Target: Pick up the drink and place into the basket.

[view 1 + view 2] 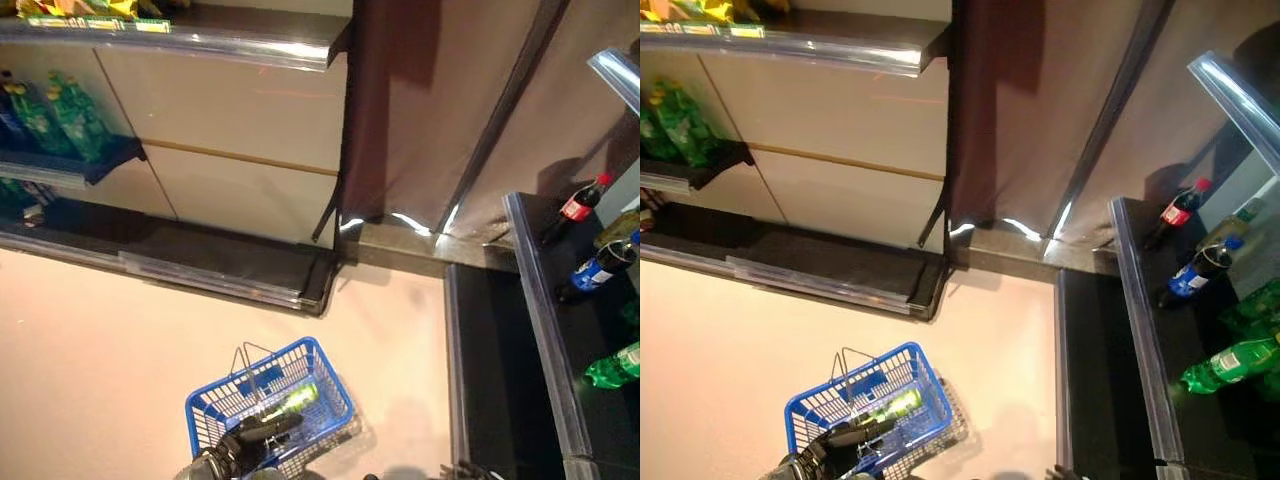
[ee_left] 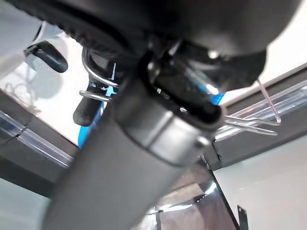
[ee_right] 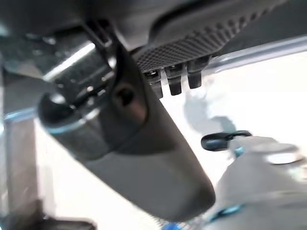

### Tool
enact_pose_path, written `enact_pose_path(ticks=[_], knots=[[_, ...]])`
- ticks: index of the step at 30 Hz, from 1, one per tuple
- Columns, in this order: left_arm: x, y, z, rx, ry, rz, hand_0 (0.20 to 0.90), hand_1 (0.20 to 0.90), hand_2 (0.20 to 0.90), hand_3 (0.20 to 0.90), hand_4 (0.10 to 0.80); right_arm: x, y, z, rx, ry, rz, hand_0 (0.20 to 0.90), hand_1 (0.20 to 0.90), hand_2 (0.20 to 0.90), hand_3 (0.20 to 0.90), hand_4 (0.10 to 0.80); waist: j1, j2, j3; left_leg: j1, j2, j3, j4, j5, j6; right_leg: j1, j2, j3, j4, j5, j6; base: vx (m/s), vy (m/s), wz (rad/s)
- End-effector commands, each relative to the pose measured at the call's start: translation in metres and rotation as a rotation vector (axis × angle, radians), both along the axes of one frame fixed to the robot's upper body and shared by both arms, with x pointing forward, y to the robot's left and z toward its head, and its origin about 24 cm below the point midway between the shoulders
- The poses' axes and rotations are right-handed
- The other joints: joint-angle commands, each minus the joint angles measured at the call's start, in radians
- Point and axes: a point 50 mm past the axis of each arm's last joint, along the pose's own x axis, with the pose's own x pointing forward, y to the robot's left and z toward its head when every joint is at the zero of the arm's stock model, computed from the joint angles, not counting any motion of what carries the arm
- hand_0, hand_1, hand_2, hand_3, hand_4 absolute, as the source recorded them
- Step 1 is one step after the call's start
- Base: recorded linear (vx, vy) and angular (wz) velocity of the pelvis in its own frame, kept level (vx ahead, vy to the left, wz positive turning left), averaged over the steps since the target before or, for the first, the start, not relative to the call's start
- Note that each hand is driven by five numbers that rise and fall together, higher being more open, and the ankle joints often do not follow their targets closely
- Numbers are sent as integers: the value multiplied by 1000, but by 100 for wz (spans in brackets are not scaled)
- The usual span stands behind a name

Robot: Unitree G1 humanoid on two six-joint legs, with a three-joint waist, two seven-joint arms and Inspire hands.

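A: Starting at the far left, what's there?

B: Green bottles (image 1: 65, 115) stand on a blue-edged shelf (image 1: 95, 165). Above it runs a higher shelf (image 1: 200, 35) with yellow packets (image 1: 85, 10) on top. Beige panels fill the wall between, with a dark base shelf (image 1: 200, 265) along the pale floor (image 1: 90, 350).

A: And the basket?

B: The blue basket (image 1: 330, 385) hangs low in the middle of the head views, over the floor. Its wire handles (image 1: 250, 360) stand up. A green drink bottle (image 1: 290, 400) lies on its side inside it.

A: Which hand has it?

B: The left hand (image 1: 255, 432) is at the basket's near rim. In the left wrist view its dark fingers (image 2: 88, 112) are curled round the metal handle wires (image 2: 96, 79), clamped on the basket.

A: The right hand?

B: It just shows at the bottom edge of the head views, and in the right wrist view as a dark bulk (image 3: 158, 177) with a short row of fingers (image 3: 175, 79) past it. Those are apart, and nothing shows in them.

A: Further right?

B: A brown curtain (image 1: 420, 100) hangs in the corner. Beyond it a dark shelf (image 1: 535, 300) carries a red-capped cola bottle (image 1: 578, 208), a blue-labelled dark bottle (image 1: 600, 270) and a green bottle (image 1: 615, 365) standing upright.
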Motion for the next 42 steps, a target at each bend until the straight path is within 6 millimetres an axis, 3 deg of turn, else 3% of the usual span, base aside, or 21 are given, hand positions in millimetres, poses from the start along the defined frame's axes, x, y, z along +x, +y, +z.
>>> enact_pose_path(ticks=[1,4,6,8,9,10,11,13,15,18,20,22,24,28,32,35,38,40,42], knots=[[18,-17,10,-146,-195,28,300,300,300,200,100,22,-35,16,-96,-88,38,900,900,900,900,800,59,68,13,-110,85,-83,-53,151,-95,-9,78,32,115,-44,-37,478,195,-26],[17,-14,10,-145,-204,51,300,300,300,200,100,23,-34,16,-92,-79,61,900,900,900,900,800,77,61,12,-89,45,-129,-33,125,-77,10,77,57,144,-66,-34,428,170,-41],[18,-10,12,-140,-212,52,300,300,300,200,100,25,-32,15,-86,-77,73,900,900,900,900,800,96,47,4,-82,-13,-176,0,56,-43,15,66,76,189,-81,-23,425,189,-59],[20,-7,13,-138,-213,33,300,300,300,200,100,28,-30,15,-79,-81,62,900,900,900,900,800,105,34,-3,-81,-52,-189,28,18,-15,16,61,93,232,-77,-10,417,217,-40],[22,-7,15,-136,-216,10,300,300,300,200,100,30,-26,14,-66,-88,60,900,900,900,900,800,111,22,-10,-63,-82,-192,20,-1,11,6,54,102,282,-51,13,511,303,-11],[25,-4,18,-127,-223,-12,300,300,300,200,100,34,-20,13,-44,-104,57,900,900,900,900,800,115,9,-23,-41,-115,-190,-7,-10,39,-16,53,119,391,19,59,434,264,-2],[26,-3,19,-124,-225,-15,300,300,300,200,100,35,-18,13,-39,-109,53,900,900,900,900,800,116,4,-26,-35,-125,-192,-15,-11,46,-26,53,125,422,38,72,325,209,-1],[31,2,22,-103,-229,-16,300,300,300,200,100,39,-12,12,-23,-124,52,900,900,900,900,800,114,10,-31,-6,-138,-217,-38,-24,71,-125,73,152,640,133,129,213,151,-39],[35,6,24,-84,-228,3,300,300,300,200,100,42,-7,11,-8,-130,62,900,900,900,900,800,108,29,-23,26,-130,-227,-39,-50,89,-274,53,130,825,193,145,180,149,-29],[38,8,26,-83,-228,6,300,300,300,200,100,45,1,10,8,-139,72,900,900,900,900,800,106,28,-9,48,-129,-198,-46,-60,86,-343,-39,77,731,187,133,182,32,2],[40,5,26,-81,-222,-24,300,300,300,200,100,44,1,9,6,-139,60,900,900,900,900,800,87,6,5,80,-153,-197,-60,-77,69,-315,-60,32,451,186,130,269,-95,-3],[39,1,24,-75,-206,-33,300,300,300,200,100,37,0,8,0,-129,40,900,900,900,900,800,53,-7,12,109,-173,-213,-63,-102,60,-297,-56,39,204,218,123,382,-125,-17],[35,1,21,-73,-192,-26,300,300,300,200,100,29,-2,7,-3,-118,35,900,900,900,900,800,21,-10,17,136,-193,-234,-59,-133,66,-317,-57,68,98,267,129,394,-103,16],[22,2,15,-82,-183,-49,300,300,300,200,100,19,-4,5,-4,-89,32,900,900,900,900,800,-10,4,28,190,-217,-241,-39,-188,80,-368,-85,52,88,316,136,388,-88,26],[19,-2,12,-84,-175,-63,300,300,300,200,100,11,-6,4,-7,-68,-1,900,900,900,900,800,-28,4,11,194,-234,-237,15,-224,90,-340,-63,65,111,283,120,307,-93,15],[20,-8,12,-98,-177,-100,300,300,300,200,100,14,-6,5,-2,-81,-25,900,900,900,900,800,-42,6,-14,185,-216,-177,125,-246,67,-293,-41,38,139,213,73,289,-143,39],[28,-18,14,-127,-222,-62,300,300,300,200,100,24,-9,8,-23,-104,25,900,900,900,900,800,-42,2,-29,88,-167,-142,441,-114,-13,-224,-21,-3,132,149,3,222,-176,26],[33,-23,15,-143,-239,-75,300,300,300,200,100,28,-14,11,-44,-119,28,900,900,900,900,800,-26,-3,-23,10,-157,-149,568,-63,-44,-186,-26,-24,131,122,-21,137,-94,-18],[35,-26,16,-146,-240,-106,300,300,300,200,100,33,-17,13,-50,-144,-8,900,900,900,900,800,-18,-4,-16,-28,-115,-156,578,-68,-42,-168,-25,-26,130,105,-32,139,-31,-26]])
